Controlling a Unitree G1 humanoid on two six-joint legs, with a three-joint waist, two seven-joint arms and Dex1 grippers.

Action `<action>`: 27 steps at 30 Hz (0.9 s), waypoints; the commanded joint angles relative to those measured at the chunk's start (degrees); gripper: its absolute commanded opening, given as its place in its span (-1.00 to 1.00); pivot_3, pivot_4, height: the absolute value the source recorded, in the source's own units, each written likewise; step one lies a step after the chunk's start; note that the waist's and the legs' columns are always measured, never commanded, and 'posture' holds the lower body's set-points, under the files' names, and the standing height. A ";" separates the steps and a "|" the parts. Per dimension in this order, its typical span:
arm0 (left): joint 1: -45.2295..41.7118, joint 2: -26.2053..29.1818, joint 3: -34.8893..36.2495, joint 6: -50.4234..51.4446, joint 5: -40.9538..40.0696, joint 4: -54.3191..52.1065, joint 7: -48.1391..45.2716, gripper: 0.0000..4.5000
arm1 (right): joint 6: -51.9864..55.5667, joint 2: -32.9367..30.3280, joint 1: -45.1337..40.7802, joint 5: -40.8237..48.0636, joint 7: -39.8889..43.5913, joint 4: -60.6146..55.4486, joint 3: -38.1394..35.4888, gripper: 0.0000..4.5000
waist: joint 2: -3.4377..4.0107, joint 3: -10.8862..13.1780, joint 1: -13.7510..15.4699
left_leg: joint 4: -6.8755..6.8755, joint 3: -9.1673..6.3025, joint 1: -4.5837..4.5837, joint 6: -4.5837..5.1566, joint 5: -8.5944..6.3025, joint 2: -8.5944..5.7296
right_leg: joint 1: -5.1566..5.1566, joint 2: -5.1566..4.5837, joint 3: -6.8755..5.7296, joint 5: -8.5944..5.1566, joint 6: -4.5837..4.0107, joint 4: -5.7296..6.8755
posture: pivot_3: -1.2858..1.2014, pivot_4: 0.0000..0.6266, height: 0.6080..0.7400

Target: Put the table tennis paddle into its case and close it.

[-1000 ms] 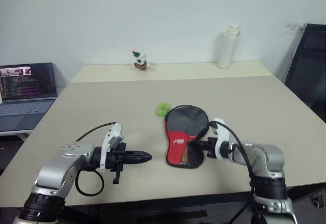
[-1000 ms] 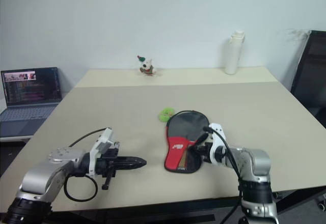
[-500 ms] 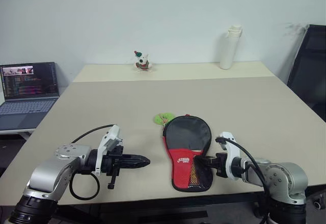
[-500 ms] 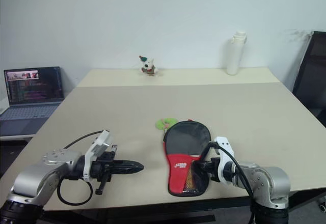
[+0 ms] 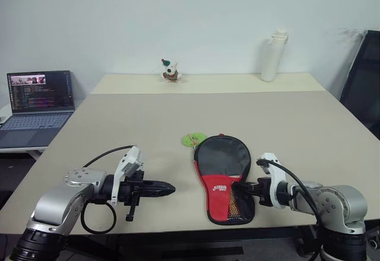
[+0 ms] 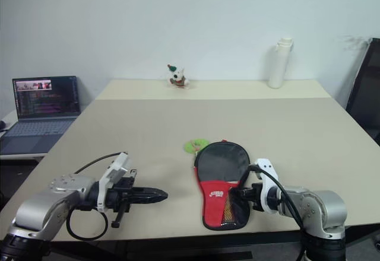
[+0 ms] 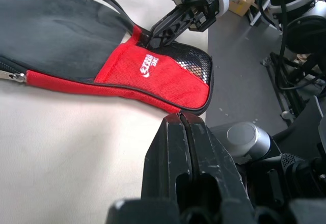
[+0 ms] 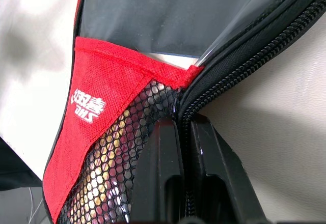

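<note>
While both arms reach out over the beige table [image 5: 119, 124], the case [image 5: 222, 175] lies flat near the front edge, a little right of centre, its round black end pointing away from the robot and its narrow red-and-mesh end toward it. White lettering sits on the red panel, and something pale and reddish shows through the black mesh beside it; I cannot tell for sure that this is the paddle. In the left wrist view a silver zip pull rests at the rim of the round end.

At the narrow end, the right gripper [image 5: 238, 188] has its 2 black fingers pressed together right on the zip edge of the case, beside the mesh panel. In the right wrist view the zipper teeth run down between the 2 fingers, so the jaws look pinched on that edge.

Well to the left of the case, the left gripper [image 5: 166, 187] hangs clear above the table, pointing across toward the case with its 2 fingers squeezed tight together on nothing.

A small green thing [image 5: 192, 139] lies touching or just beside the far left rim of the case. Farther back stand a little toy figure [image 5: 170, 71] and a white bottle [image 5: 272, 56], well apart. An open laptop [image 5: 37, 101] sits on a separate surface off to the left.
</note>
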 commanded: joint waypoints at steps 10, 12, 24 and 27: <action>-0.11 0.23 -0.23 -1.93 -0.05 -0.15 -0.19 -1.00 | -0.14 0.74 -0.18 -1.68 -2.76 -0.51 -3.39 -1.00 | 0.00 0.00 0.03 | 0.00 0.01 0.00 0.00 0.00 0.01 | 0.00 0.00 0.01 0.00 0.00 -0.02 | 0.03 -0.52 1.00; -0.15 0.14 -0.24 -2.25 0.00 0.16 -0.04 -1.00 | -0.22 1.20 -0.27 -2.36 -3.98 -0.62 -4.21 -0.87 | 0.00 0.00 0.03 | 0.00 0.01 0.00 0.00 0.00 0.01 | 0.00 0.00 0.01 0.00 0.00 -0.02 | 0.03 -0.52 1.00; 1.57 -1.62 0.80 -1.00 -1.19 0.25 3.46 -1.00 | 0.46 -4.79 3.67 3.92 3.12 -8.59 -10.23 0.85 | -0.01 -0.01 0.16 | -0.01 0.01 -0.04 0.00 0.00 -0.04 | 0.09 -0.08 -0.01 -0.02 0.06 -0.26 | 0.03 -0.52 1.00; 1.11 -2.25 1.69 0.68 -1.71 1.18 5.83 -1.00 | -3.53 -4.47 0.58 7.39 6.32 -9.89 -10.25 0.99 | 0.00 0.00 -0.25 | -0.02 0.02 -0.03 0.01 0.00 0.03 | 0.07 0.00 0.00 -0.02 0.06 -0.25 | 0.03 -0.52 1.00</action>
